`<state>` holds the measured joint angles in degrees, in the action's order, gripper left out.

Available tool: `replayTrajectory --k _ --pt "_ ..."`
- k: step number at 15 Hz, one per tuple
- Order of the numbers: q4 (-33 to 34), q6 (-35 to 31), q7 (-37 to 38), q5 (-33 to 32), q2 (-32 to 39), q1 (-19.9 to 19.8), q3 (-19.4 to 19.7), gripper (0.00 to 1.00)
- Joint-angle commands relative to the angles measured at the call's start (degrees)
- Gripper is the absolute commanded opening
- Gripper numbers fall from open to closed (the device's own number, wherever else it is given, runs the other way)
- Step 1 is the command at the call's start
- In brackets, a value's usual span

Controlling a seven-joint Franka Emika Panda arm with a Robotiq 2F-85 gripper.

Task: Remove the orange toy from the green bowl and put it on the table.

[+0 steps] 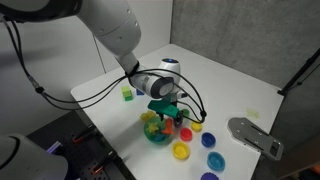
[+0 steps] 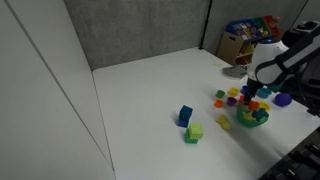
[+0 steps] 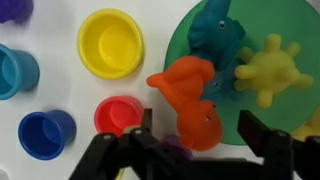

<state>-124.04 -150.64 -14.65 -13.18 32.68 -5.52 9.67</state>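
The orange toy (image 3: 190,100) is a soft orange animal figure. In the wrist view it lies half over the near rim of the green bowl (image 3: 240,100), head toward me. My gripper (image 3: 198,128) is open, with one finger on each side of the toy; both fingers stand clear of it. The bowl also holds a teal-blue toy (image 3: 215,35) and a yellow spiky toy (image 3: 270,70). In both exterior views the gripper (image 1: 168,112) (image 2: 258,98) hangs low over the bowl (image 1: 157,131) (image 2: 252,119) on the white table (image 1: 110,85).
Small round cups stand beside the bowl: yellow (image 3: 110,42), red (image 3: 118,115), blue (image 3: 45,133) and light blue (image 3: 15,70). A green cube (image 1: 127,94) and a blue cube (image 2: 185,115) lie farther off. The table edge runs close behind the cups (image 1: 181,150).
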Motion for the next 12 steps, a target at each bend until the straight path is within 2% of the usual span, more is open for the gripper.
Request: replayTrajectory --k 1,6,7,8,10,12 --pt "2.13 2.13 2.49 -2.13 0.88 0.66 0.7 0.56" --pt "3.46 7.82 3.42 -0.71 -1.78 0.9 -0.67 0.17" --pt "3.87 9.15 3.65 -0.63 -2.43 1.09 -0.97 0.12" --pt "4.18 10.74 3.54 -0.3 -3.48 1.17 -1.6 0.08" --pt "5.03 14.24 3.26 0.27 -5.7 1.48 -2.81 0.07" --pt "6.09 17.32 2.9 1.52 -7.91 1.53 -4.5 0.09"
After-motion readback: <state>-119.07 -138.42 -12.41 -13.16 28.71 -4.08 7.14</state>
